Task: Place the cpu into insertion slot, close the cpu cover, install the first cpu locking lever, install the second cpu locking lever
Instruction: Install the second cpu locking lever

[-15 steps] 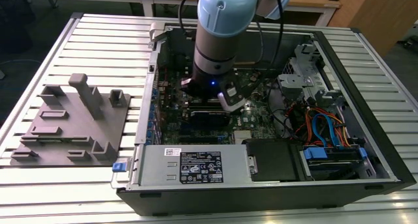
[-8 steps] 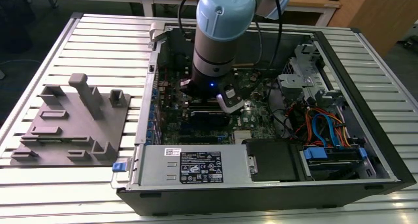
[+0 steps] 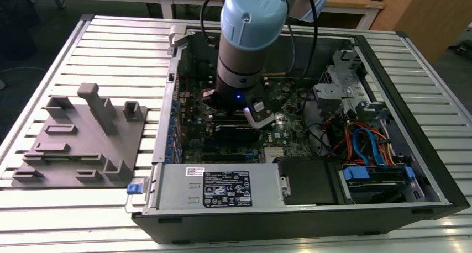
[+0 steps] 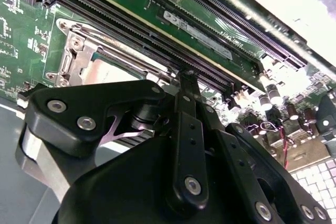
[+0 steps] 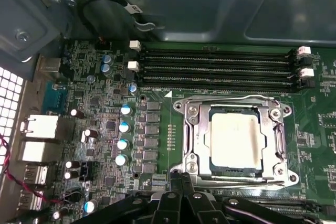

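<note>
cpu [image 5: 234, 139] sits flat in the insertion slot [image 5: 273, 113], cover [image 5: 191, 132] down around it, its frame bordering the silver top on all sides in the first wrist view; gripper [image 5: 181, 179] hangs just beside the socket's edge, fingers pinched together with nothing between them. Chip looks light, stiff and fragile, so I'd only handle it by the edges, never the top or underside. Lever [image 5: 226, 98] is thin springy wire, likely slippery, best pushed at its bent end; can't tell whether either lever is latched.
</note>
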Available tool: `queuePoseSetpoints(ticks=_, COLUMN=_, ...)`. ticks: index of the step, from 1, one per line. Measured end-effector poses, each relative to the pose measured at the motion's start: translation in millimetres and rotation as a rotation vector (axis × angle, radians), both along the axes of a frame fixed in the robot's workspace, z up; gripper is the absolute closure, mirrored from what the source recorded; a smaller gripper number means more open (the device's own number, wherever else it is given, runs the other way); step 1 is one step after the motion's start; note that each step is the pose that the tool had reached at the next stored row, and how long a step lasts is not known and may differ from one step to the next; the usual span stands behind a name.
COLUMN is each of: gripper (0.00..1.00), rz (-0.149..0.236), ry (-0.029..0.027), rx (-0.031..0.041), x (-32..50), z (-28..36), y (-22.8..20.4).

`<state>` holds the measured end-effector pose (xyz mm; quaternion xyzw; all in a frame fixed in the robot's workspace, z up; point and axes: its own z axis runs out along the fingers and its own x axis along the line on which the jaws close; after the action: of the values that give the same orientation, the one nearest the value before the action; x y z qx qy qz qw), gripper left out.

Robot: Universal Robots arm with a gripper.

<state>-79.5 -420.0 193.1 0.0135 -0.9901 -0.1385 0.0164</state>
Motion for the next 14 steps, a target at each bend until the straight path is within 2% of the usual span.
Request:
queuePoseSetpoints(ticks=6, gripper=0.9, rz=0.0, ry=-0.0002, rx=0.0127, x=-0.2, z=-1.8, y=1.6)
queuePoseSetpoints(ticks=14, gripper=0.9, rz=0.0, ry=-0.0001, rx=0.0137, x=-3.3, z=-2.1, y=5.2)
